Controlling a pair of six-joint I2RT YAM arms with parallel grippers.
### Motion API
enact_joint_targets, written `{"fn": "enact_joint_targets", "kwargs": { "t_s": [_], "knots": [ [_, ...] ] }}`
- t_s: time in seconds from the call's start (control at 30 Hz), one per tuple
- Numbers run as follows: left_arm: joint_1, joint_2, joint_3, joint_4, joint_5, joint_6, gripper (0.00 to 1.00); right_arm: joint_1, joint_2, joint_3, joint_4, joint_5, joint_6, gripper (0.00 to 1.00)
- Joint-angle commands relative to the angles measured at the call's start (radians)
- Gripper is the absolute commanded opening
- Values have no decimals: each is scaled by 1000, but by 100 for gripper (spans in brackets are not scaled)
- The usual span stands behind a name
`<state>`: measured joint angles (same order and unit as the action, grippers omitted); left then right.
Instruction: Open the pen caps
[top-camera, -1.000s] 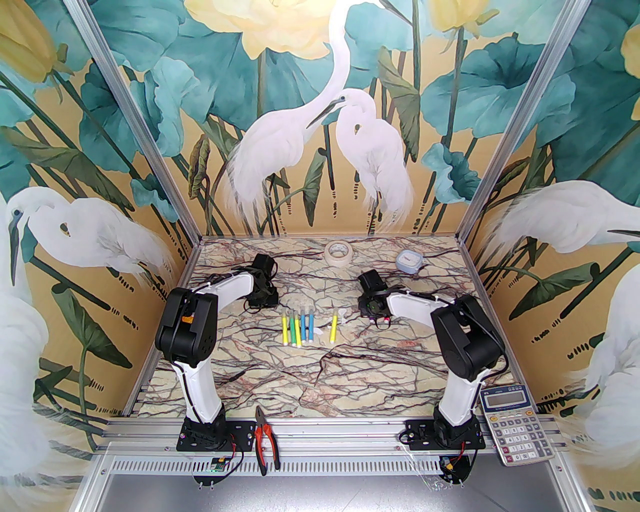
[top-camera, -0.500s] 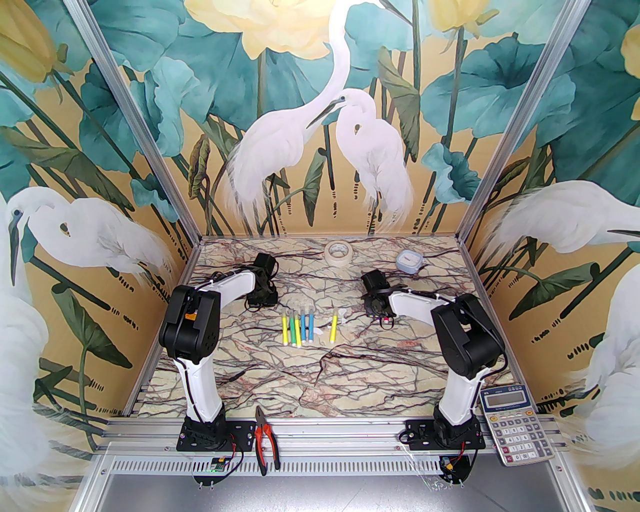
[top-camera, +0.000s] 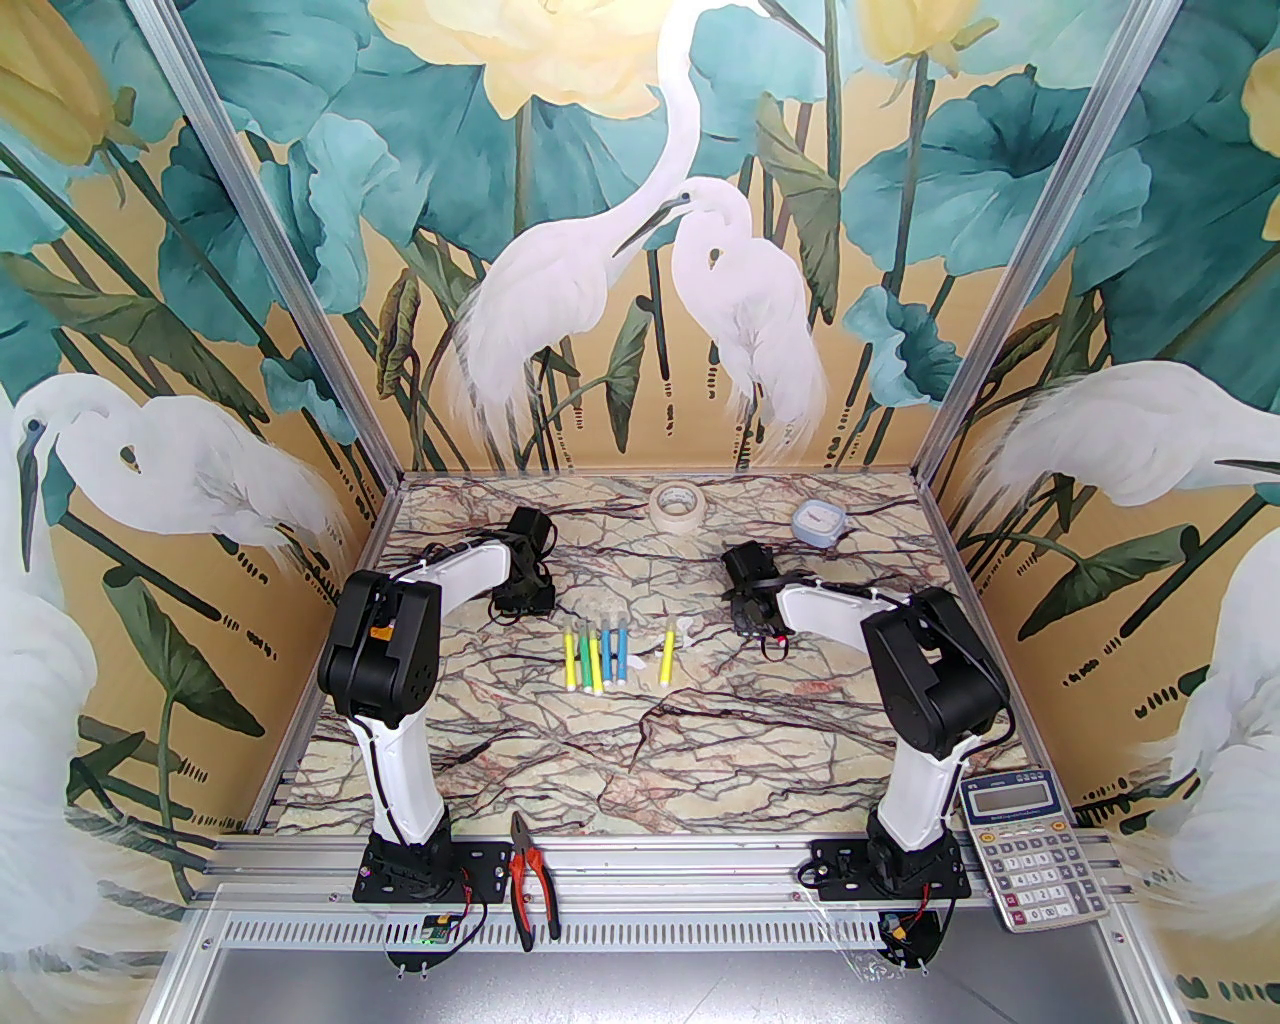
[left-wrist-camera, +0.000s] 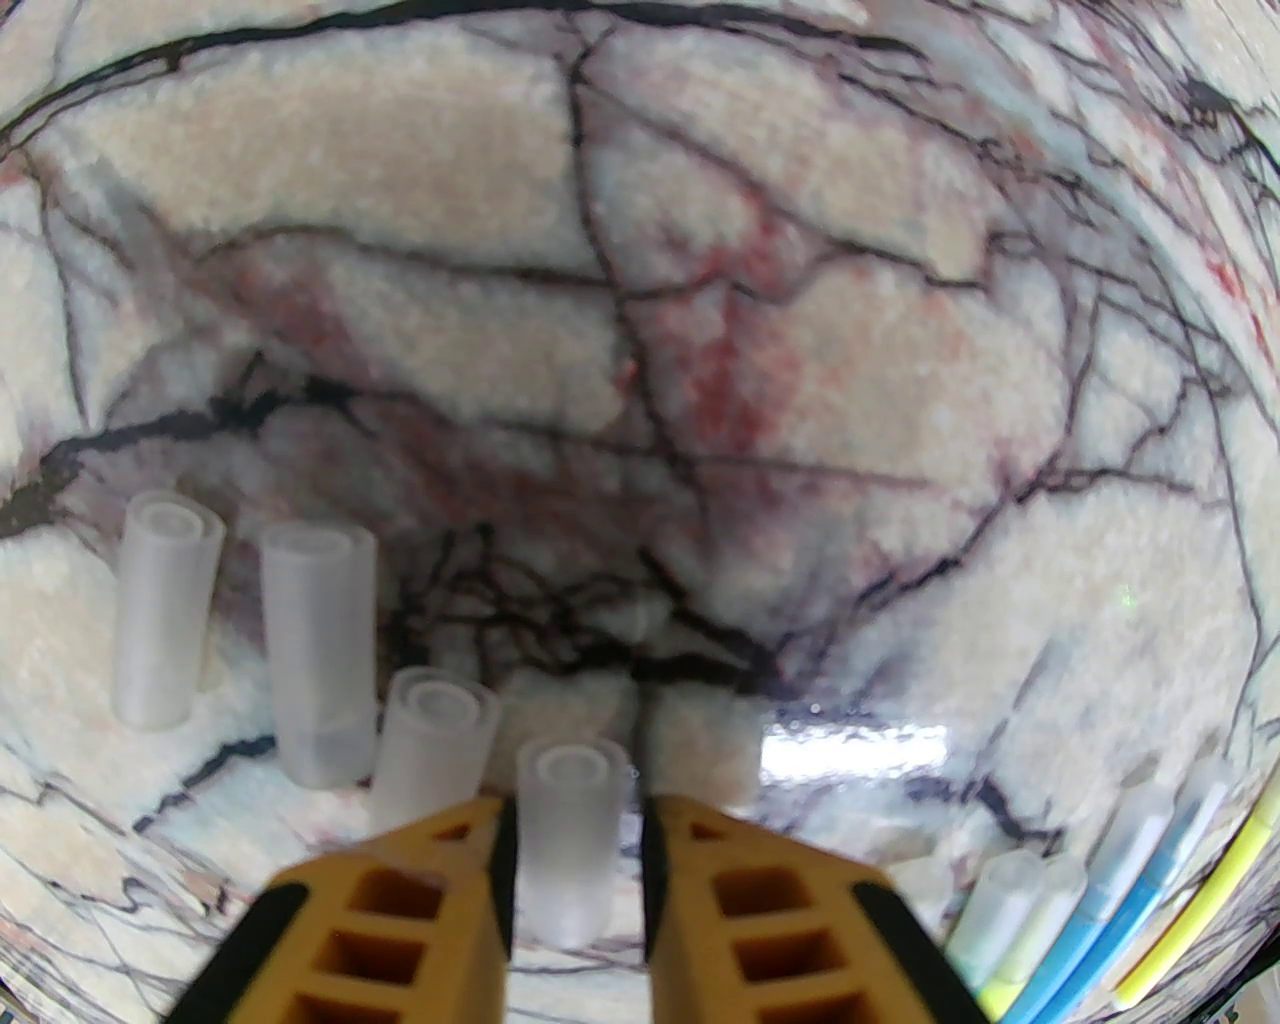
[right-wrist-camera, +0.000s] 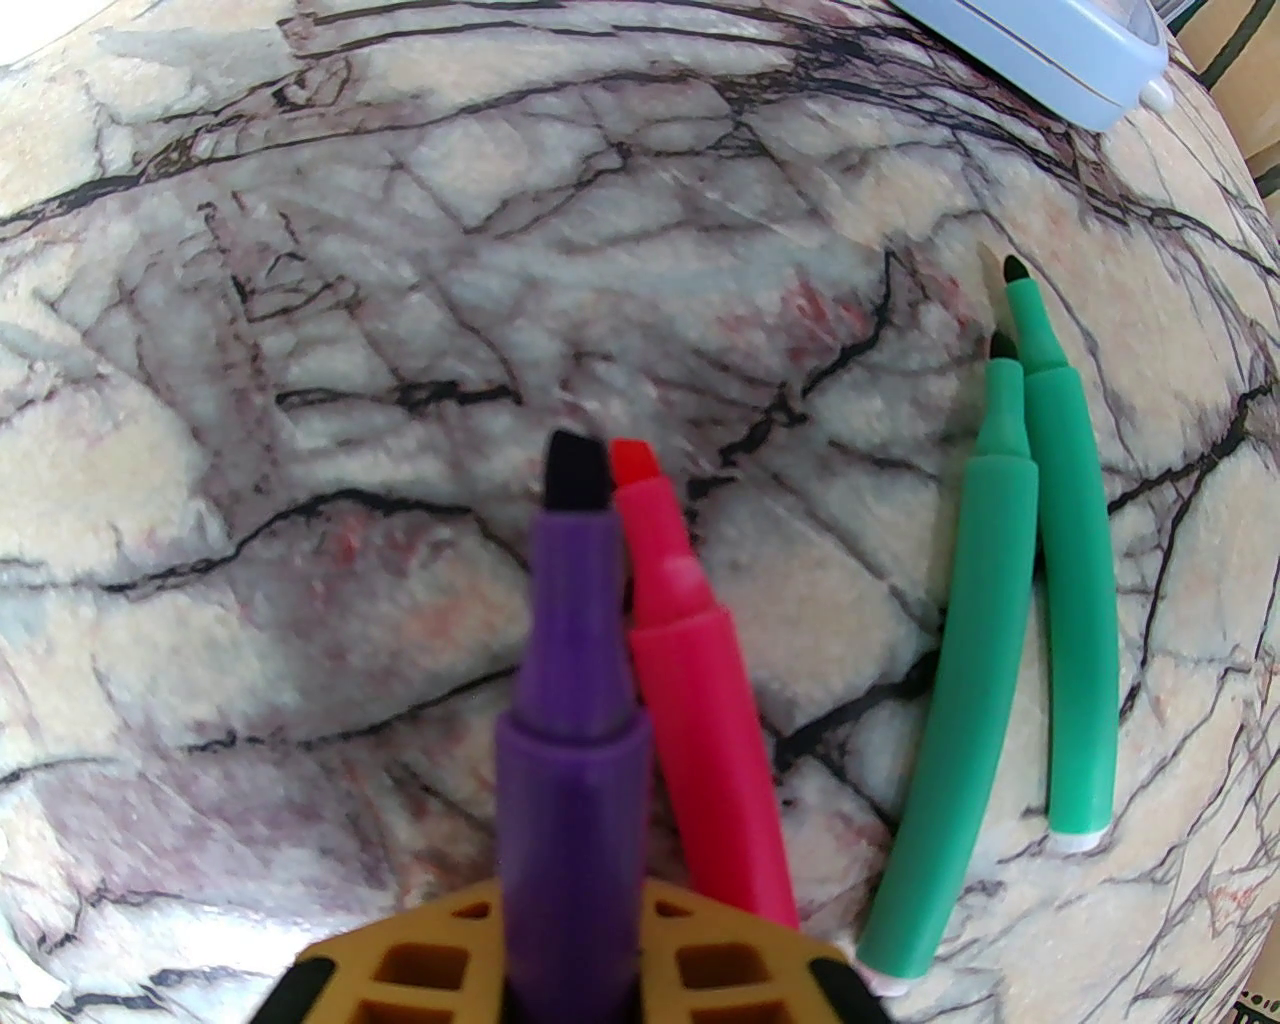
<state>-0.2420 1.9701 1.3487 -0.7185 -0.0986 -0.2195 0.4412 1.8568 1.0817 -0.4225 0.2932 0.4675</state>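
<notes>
Sorting caps left and bodies right, by the look of it. Left end effector (left-wrist-camera: 578, 815): jaws slightly apart around a pen cap (left-wrist-camera: 570, 850) lying on the bench (left-wrist-camera: 800, 300) beside three loose caps (left-wrist-camera: 320, 650). Right end effector (right-wrist-camera: 570, 900) looks clamped on the uncapped purple marker (right-wrist-camera: 575, 700), beside the pink marker (right-wrist-camera: 700, 700) and green markers (right-wrist-camera: 1000, 600). Capped markers (top-camera: 595, 655) wait mid-bench.

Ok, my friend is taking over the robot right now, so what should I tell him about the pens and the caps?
Left gripper: open a crack, one pen cap loose between its jaws, three other caps lying beside it.
Right gripper: shut on the purple marker, tip bare.
Done: purple, pink marker and two green markers are uncapped.
Left: the row of markers mid-table and the lone yellow marker have caps on.
</notes>
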Motion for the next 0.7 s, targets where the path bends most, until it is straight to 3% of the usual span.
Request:
{"fn": "enact_joint_targets", "kwargs": {
  "t_s": [0.0,0.43,0.67],
  "knots": [
    [-2,-51,7,-10,26,8,30,-1,-41,-14,-34,24,-6,24],
    [-2,-140,-29,63,139,3,41,40,-118,-5,-42,-30,-47,33],
    [-2,-189,-84,143,196,0,56,107,-118,30,-42,-126,-5,35]
  ]
}}
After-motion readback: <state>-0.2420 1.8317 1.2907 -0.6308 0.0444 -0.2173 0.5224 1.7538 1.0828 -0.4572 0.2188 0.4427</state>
